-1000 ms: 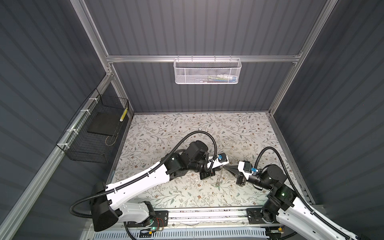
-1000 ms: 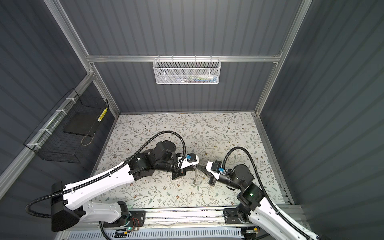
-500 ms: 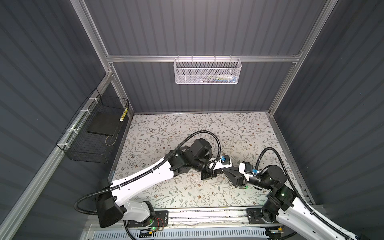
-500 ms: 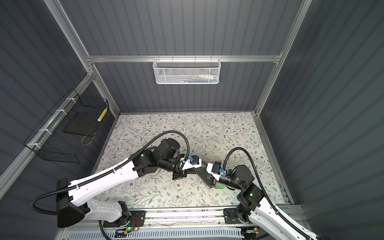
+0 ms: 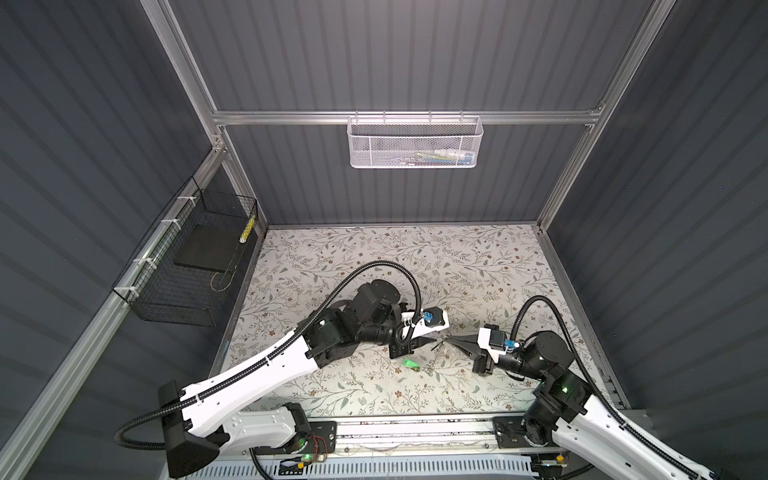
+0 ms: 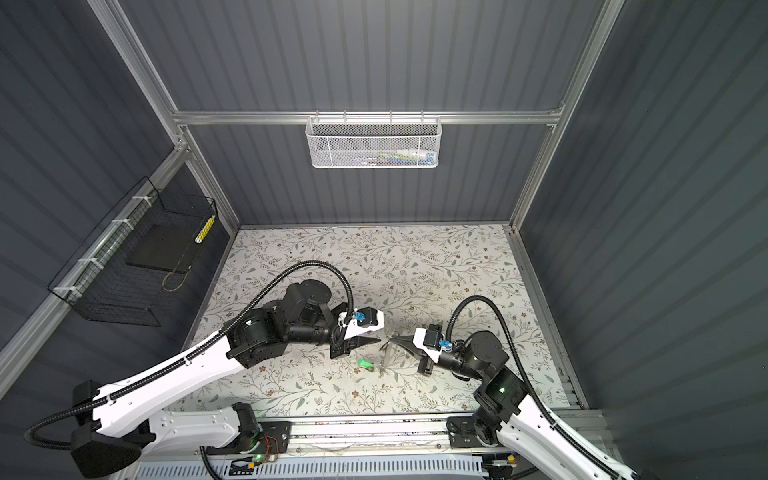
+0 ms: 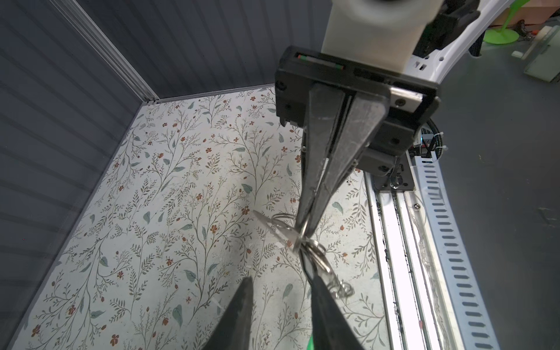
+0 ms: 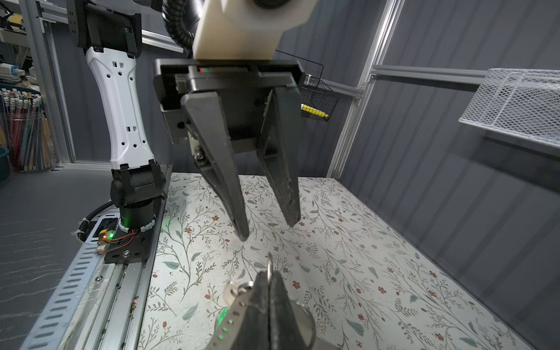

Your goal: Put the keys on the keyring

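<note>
Left wrist view: my right end effector [image 7: 303,233] comes in point-first with its jaws pressed tight together, pinching one metal ring of the keyring [image 7: 317,256] bunch. A silver key [image 7: 272,225] sticks out sideways from that pinch, its blade clear of the tabletop [image 7: 169,194]. More rings and a small wire coil hang under the pinch. One finger of my other tool sits just beside those rings. Whether it touches them I cannot tell.

Right wrist view: my left end effector [image 8: 268,231] faces the camera with its jaws apart at a narrow gap, gripping nothing. A grey strip [image 8: 227,325] with a row of small holes shows under my right fingers. Too blurred to say if it is the keyring's plate.

Both top views: the two tools meet nose to nose, tips near but apart, toward the 6 o'clock side of the tabletop. My left tips are at 9 o'clock of my right tips. The ring bunch and key dangle from the right tips. The green tag [image 5: 411,362] sits at 7 o'clock of the meeting point, just beside the dangling metal. Hanging or lying on the tabletop, cannot tell.
</note>
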Controlling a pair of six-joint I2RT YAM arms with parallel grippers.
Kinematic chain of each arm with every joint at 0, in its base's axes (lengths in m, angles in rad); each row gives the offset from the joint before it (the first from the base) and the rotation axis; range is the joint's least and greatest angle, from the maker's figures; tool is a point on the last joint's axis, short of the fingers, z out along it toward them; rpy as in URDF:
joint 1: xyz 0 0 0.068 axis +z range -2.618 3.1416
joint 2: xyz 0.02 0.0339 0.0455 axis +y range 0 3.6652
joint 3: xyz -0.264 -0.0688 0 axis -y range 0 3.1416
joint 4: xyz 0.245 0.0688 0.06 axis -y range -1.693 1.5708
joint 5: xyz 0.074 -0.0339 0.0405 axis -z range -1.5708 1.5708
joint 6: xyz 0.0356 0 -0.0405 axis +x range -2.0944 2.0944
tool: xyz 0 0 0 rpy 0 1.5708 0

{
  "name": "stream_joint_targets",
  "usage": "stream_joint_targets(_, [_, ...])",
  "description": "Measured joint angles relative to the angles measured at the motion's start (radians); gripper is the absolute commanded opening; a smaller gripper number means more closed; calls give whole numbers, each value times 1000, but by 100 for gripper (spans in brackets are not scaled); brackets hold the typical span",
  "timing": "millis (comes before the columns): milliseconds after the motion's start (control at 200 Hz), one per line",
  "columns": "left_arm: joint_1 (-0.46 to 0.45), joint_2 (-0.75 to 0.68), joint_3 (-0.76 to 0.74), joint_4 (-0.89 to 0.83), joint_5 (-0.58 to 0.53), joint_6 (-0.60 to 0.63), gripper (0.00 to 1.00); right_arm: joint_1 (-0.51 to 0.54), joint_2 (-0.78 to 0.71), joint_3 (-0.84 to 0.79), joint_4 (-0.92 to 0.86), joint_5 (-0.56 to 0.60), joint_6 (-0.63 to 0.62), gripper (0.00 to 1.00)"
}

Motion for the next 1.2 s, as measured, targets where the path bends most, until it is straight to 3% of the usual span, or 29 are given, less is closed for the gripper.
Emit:
stream_joint_targets(465, [0,82,36,0,68,20,26,0,3,0,14,-23,3,0])
stream_joint_targets(910, [0,82,41,-18,97,48,0,-5,27,0,32,-40,4,0])
stream_joint_targets(1021, [0,82,41,-20,99,53,0,-5,26,0,29,-37,4,13])
stream_joint_targets(1086, [0,83,43,-23,100,57,0,-5,18,0,24,-22,3,26])
stream_joint_targets(1196, [0,103,71,-51,77,60,0,-5,-6,2,-11,34,-12,37])
